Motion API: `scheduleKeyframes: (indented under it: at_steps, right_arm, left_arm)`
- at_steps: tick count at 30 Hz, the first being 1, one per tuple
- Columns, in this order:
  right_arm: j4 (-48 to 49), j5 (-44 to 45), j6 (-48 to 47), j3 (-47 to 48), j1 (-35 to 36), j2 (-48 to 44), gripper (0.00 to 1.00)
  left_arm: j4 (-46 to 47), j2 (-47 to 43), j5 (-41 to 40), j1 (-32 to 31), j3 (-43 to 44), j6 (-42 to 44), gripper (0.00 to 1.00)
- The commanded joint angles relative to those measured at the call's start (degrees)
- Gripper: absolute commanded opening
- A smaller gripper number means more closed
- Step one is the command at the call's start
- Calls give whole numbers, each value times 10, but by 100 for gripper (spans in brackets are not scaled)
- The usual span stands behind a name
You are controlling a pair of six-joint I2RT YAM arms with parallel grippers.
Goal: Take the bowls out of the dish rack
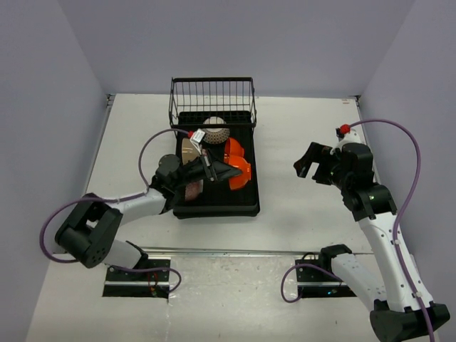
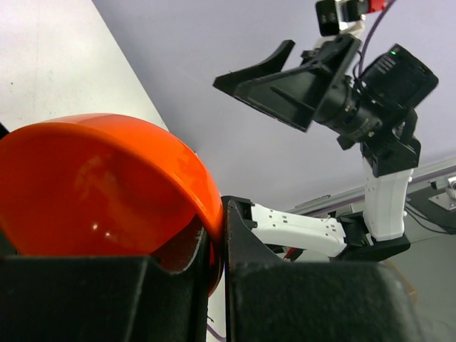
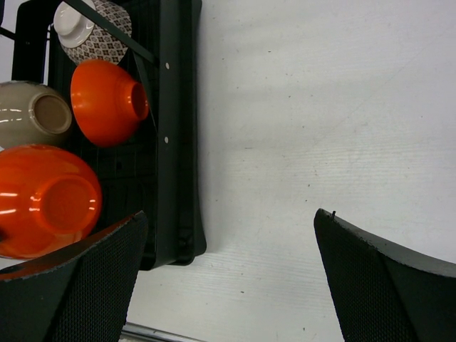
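Spotter: Your dish rack lies on the desk ahead of your left arm, its wire basket at the far end. Five bowls show in it: a patterned bowl, a beige bowl, a pink bowl, a small orange bowl and a large orange bowl at the right rim.

Checker: Your left gripper has its fingers clamped on the large orange bowl's rim, which stands tilted between them.

Spotter: Your right gripper hangs over bare desk, right of the rack, touching nothing.

Checker: Those fingers are spread wide apart.
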Motion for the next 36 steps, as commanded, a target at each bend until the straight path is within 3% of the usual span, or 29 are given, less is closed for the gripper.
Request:
scheduleKeyframes:
  at_steps: [1,6,9,10,12,14,15,18,24,31,36]
  right_arm:
    - [12,15,-8,17,2,5,99]
    - [13,9,-7,23,2,15,99]
    - [13,6,-3,23,2,18,99]
    - [13,6,-2,22,2,19,99]
    - [13,0,0,21,2,20,99]
    - [14,-6,2,20,2,22,99]
    - [15,-8,3,20,2,24,99]
    - [15,-17,8,23,3,31,99]
    - [17,-35,16,26,6,40,99]
    - [12,-38,20,32,15,44,99]
    - [4,-38,16,46,22,51,99]
  left_arm:
    - [-109,-97,1,4,22,71,0]
    - [-342,-201,-50,11,62,175,0]
    - [-540,-275,-145,14,111,248,0]
    - [-647,-303,-204,14,142,280,0]
    - [-754,-339,-281,16,167,317,0]
    - [-822,-359,-341,21,196,331,0]
    - [-887,-374,-417,22,204,337,0]
    - [-1014,-374,-542,47,246,329,0]
    - [-1097,-329,-618,168,280,351,0]
    - [-1020,-193,-599,290,283,399,0]
    - [-984,-58,-590,365,349,432,0]
